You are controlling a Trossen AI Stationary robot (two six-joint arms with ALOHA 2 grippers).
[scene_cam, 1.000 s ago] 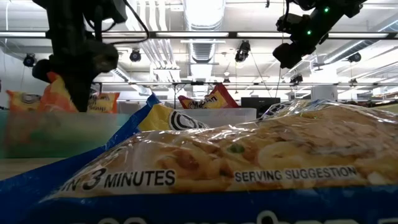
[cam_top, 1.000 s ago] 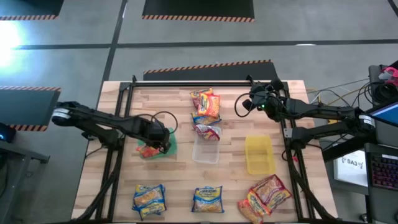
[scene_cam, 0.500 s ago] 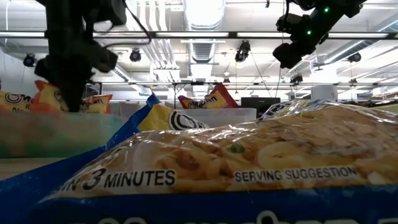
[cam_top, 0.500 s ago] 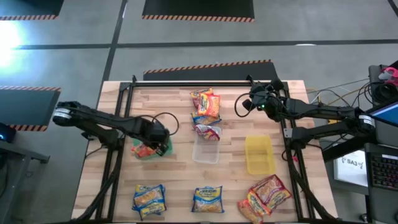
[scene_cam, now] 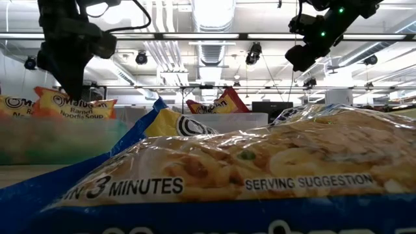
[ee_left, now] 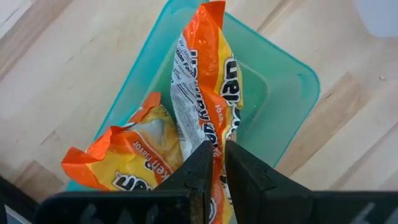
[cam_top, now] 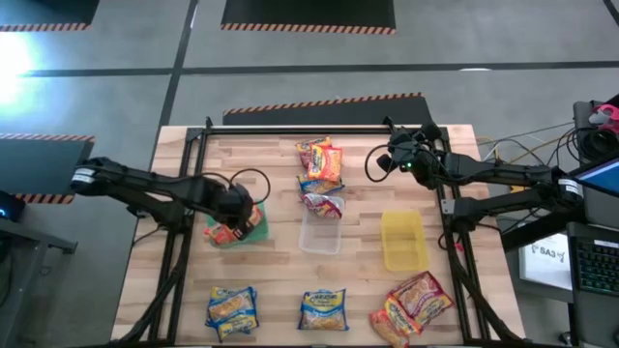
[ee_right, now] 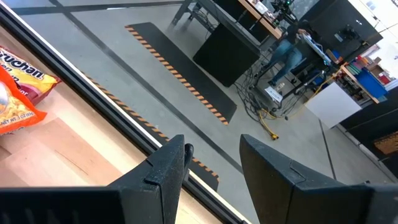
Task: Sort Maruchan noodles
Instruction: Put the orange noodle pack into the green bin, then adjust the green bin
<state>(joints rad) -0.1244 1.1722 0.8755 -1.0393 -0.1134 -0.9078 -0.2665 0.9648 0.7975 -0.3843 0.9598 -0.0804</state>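
an orange maruchan noodle packet (ee_left: 208, 106) stands on edge in the green bin (ee_left: 283, 99) at the desk's (cam_top: 271, 280) left side, beside a second orange packet (ee_left: 134, 158) lying in the same bin. the left pincer (ee_left: 214, 163) is just above the upright packet, nearly shut and holding nothing. the right pincer (ee_right: 214, 152) hangs above the desk's far right corner, its fingers apart and holding nothing.

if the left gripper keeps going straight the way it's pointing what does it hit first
Most likely the green bin under it: the left gripper points down into it, above an orange packet that it would touch first. A second orange packet lies beside it.
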